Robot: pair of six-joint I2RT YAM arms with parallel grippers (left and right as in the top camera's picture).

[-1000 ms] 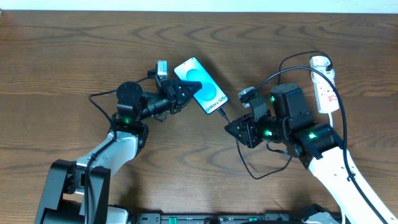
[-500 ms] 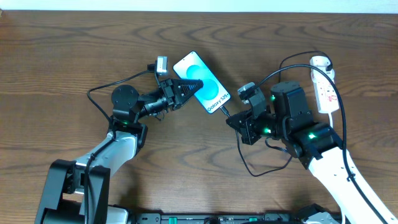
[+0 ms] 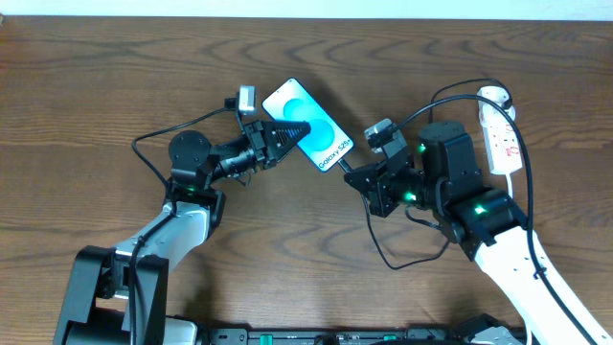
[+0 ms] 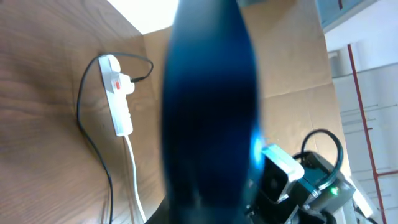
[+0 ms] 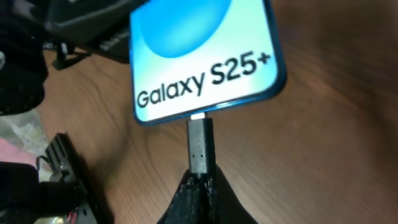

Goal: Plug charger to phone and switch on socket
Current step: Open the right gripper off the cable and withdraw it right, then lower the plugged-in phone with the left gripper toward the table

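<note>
The phone (image 3: 308, 131) slants across the middle of the tabletop (image 3: 96, 77), clamped in the left fingers (image 3: 285, 130). Its bottom edge points lower-right, where the charger plug (image 5: 200, 148), pinched by the right fingers (image 5: 194, 196), meets its port. The socket (image 3: 500, 134) lies well off right.

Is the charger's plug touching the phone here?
Touching. The right wrist view shows the plug, held in the right claw, with its metal tip meeting the bottom edge of the phone, no gap.

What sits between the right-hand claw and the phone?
Only the charger plug, pinched by the right gripper, its tip meeting the phone at its bottom edge. The right wrist view shows it.
</note>
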